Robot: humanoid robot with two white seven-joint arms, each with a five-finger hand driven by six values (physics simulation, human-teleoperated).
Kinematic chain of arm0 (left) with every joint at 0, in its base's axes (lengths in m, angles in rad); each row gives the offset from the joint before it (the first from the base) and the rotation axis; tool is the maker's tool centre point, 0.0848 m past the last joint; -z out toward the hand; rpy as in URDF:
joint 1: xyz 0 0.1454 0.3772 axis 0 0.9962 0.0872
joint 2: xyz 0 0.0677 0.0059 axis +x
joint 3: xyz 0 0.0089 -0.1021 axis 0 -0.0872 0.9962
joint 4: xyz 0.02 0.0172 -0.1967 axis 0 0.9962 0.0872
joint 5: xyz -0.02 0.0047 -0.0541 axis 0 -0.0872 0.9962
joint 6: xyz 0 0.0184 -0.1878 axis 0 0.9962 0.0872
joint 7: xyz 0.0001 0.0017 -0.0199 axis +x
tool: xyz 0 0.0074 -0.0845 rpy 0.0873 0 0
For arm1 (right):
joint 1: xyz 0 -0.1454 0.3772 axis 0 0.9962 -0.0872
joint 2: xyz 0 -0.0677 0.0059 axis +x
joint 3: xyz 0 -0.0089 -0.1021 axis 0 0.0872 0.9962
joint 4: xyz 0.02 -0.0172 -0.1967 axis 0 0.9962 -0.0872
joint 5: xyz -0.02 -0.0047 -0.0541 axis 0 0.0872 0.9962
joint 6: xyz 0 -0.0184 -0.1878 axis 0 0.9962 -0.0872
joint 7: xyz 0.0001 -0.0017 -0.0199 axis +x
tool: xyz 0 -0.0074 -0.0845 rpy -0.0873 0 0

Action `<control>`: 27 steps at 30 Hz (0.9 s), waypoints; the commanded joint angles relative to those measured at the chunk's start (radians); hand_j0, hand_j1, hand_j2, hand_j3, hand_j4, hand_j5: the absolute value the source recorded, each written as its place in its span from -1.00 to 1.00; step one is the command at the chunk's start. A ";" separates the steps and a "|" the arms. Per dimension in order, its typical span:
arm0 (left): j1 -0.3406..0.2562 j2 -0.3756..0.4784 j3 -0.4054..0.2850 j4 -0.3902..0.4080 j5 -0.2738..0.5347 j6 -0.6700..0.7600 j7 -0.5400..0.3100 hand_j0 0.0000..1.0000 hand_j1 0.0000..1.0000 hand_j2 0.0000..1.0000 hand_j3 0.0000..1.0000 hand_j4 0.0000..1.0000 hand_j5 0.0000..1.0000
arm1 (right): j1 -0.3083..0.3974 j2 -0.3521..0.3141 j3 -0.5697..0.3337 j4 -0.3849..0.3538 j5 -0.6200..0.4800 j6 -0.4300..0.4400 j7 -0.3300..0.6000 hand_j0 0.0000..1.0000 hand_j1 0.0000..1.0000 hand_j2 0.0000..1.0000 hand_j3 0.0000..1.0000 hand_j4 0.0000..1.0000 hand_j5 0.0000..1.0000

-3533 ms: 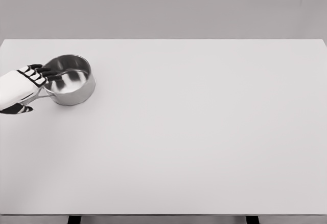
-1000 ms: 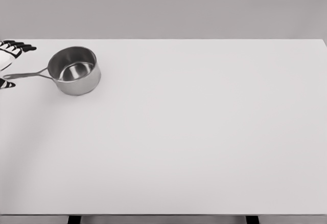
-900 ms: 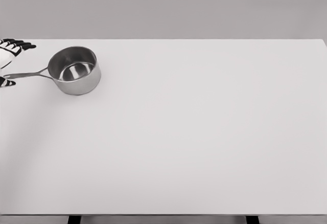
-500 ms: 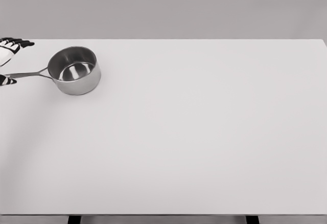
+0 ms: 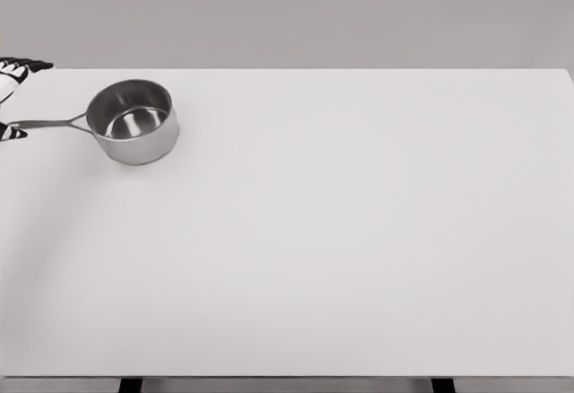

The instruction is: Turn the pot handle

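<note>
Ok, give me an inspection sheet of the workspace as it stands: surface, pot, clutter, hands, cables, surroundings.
Surface: white table, flat, evenly lit; no marks seen.
Job's things: steel pot upright near the far left corner, nothing seen inside; its handle points left, towards the picture's edge.
Clutter: nothing seen.
Hands: left hand only partly in view at the left edge, fingertips above and below the handle's end; whether it grips the handle cannot be told. Right hand not in view.
Cables: nothing seen.
Surroundings: plain grey wall behind the table; two dark table legs show at the bottom edge.
</note>
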State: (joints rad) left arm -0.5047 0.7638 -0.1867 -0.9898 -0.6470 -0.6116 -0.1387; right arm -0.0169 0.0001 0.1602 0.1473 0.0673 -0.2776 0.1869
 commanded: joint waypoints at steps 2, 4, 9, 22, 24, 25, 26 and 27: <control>0.000 -0.012 0.000 0.019 0.004 0.001 0.001 1.00 1.00 1.00 1.00 1.00 1.00 | 0.000 0.000 -0.001 0.000 0.000 0.000 0.000 1.00 1.00 1.00 1.00 1.00 1.00; -0.009 -0.014 0.000 0.033 0.004 0.001 0.001 1.00 1.00 1.00 1.00 1.00 1.00 | 0.000 0.000 -0.001 0.000 0.000 0.000 0.000 1.00 1.00 1.00 1.00 1.00 1.00; -0.017 -0.023 0.000 0.046 0.003 0.001 0.001 1.00 1.00 1.00 1.00 1.00 1.00 | 0.000 0.000 0.001 0.000 0.000 0.000 0.000 1.00 1.00 1.00 1.00 1.00 1.00; -0.028 -0.024 0.001 0.053 0.010 0.001 0.001 1.00 1.00 1.00 1.00 1.00 1.00 | 0.000 0.000 0.001 0.000 0.000 0.000 0.000 1.00 1.00 1.00 1.00 1.00 1.00; -0.008 -0.011 0.001 0.010 0.081 0.001 0.004 1.00 1.00 1.00 1.00 1.00 1.00 | 0.000 0.000 -0.001 0.000 0.000 0.000 0.000 1.00 1.00 1.00 1.00 1.00 1.00; -0.003 0.002 0.001 -0.026 0.110 0.001 0.004 1.00 1.00 1.00 1.00 1.00 1.00 | 0.000 0.000 -0.001 0.000 0.000 0.000 0.000 1.00 1.00 1.00 1.00 1.00 1.00; 0.009 0.037 0.001 -0.072 0.155 0.001 0.004 1.00 1.00 1.00 1.00 1.00 1.00 | 0.000 0.000 0.001 0.000 0.000 0.000 0.000 1.00 1.00 1.00 1.00 1.00 1.00; 0.054 0.088 0.003 -0.148 0.243 0.001 0.004 1.00 1.00 1.00 1.00 1.00 1.00 | 0.000 0.000 -0.001 0.000 0.000 0.000 0.000 1.00 1.00 1.00 1.00 1.00 1.00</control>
State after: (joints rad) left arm -0.4203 0.8012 -0.1870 -1.0599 -0.5031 -0.6122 -0.1370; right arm -0.0169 0.0001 0.1606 0.1473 0.0673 -0.2774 0.1869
